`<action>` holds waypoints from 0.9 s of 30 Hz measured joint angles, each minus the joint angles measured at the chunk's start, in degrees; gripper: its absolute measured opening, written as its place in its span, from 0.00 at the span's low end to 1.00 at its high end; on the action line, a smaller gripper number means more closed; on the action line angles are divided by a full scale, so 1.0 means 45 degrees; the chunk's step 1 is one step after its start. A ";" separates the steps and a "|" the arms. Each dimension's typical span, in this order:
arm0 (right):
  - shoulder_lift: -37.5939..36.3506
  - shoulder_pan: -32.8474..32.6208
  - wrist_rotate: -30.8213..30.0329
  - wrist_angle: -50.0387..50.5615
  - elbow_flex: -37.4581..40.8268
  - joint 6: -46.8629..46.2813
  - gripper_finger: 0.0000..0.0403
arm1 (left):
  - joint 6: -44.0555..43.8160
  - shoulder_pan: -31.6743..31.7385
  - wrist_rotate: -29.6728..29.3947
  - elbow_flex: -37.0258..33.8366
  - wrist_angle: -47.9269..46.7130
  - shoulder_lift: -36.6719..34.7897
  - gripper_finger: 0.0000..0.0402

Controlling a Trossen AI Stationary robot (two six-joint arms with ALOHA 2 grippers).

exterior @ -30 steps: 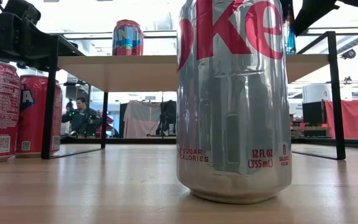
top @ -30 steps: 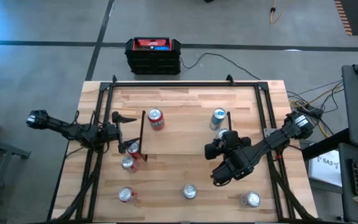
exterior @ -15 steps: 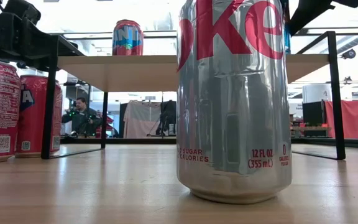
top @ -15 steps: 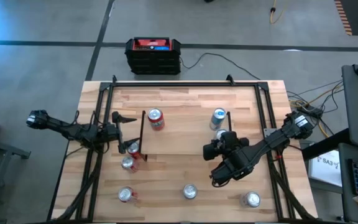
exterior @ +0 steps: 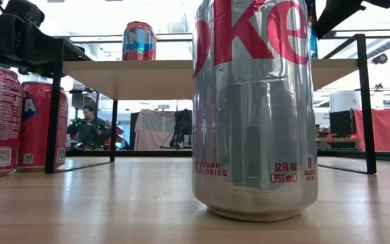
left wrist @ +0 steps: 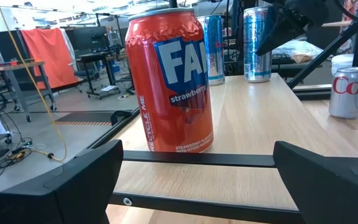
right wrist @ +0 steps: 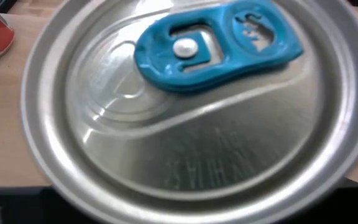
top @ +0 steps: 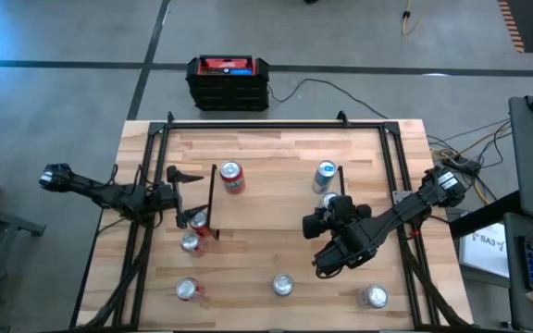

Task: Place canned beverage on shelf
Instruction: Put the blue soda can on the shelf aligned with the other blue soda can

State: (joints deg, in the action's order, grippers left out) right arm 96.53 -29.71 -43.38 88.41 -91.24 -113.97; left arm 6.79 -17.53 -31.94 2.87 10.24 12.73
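The shelf [top: 276, 199] stands mid-table. A red strawberry can [top: 232, 176] stands at its left end and a blue can [top: 325, 173] at its right end. Just nearer than that one, a second blue-tabbed can [right wrist: 179, 118] stands on the shelf, mostly hidden under my right gripper [top: 333, 205], which is shut on it. My left gripper [top: 189, 196] waits open and level at the shelf's left edge. Its fingers [left wrist: 73, 186] stand apart, with the red can [left wrist: 169, 81] ahead of them. My right gripper holds the nearer blue can by its upper wall [left wrist: 265, 28], coming down at a slant from the table's near right. The wrist view shows only the can's lid, so the fingers' exact places are hidden. The can stands upright with its base [left wrist: 258, 78] on the shelf.
Red cans [top: 195, 222] [top: 191, 242] [top: 188, 289] stand on the table near the shelf's left legs and the front edge. Silver cans [top: 283, 284] [top: 373, 296] stand near the front. A black-and-red box [top: 229, 81] sits on the floor beyond the far edge.
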 joint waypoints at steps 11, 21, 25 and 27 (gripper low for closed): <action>0.0000 0.0005 -0.0024 -0.0080 0.0000 0.0015 0.61 | 0.0000 -0.0002 0.0000 0.0000 0.0000 -0.0004 1.00; 0.0004 0.0005 0.0297 -0.0122 0.0000 0.0013 0.73 | 0.0005 0.0002 0.0000 0.0000 -0.0004 -0.0003 1.00; 0.0000 0.0005 0.0516 -0.0094 0.0000 0.0085 0.81 | 0.0000 0.0002 0.0000 0.0000 -0.0001 0.0001 1.00; 0.0000 0.0005 0.0617 -0.0104 0.0000 0.0005 0.84 | 0.0000 0.0002 0.0000 0.0000 0.0000 0.0001 1.00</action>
State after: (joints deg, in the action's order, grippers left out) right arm 96.53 -29.69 -40.60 87.94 -91.24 -113.95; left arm 6.79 -17.52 -31.94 2.87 10.24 12.73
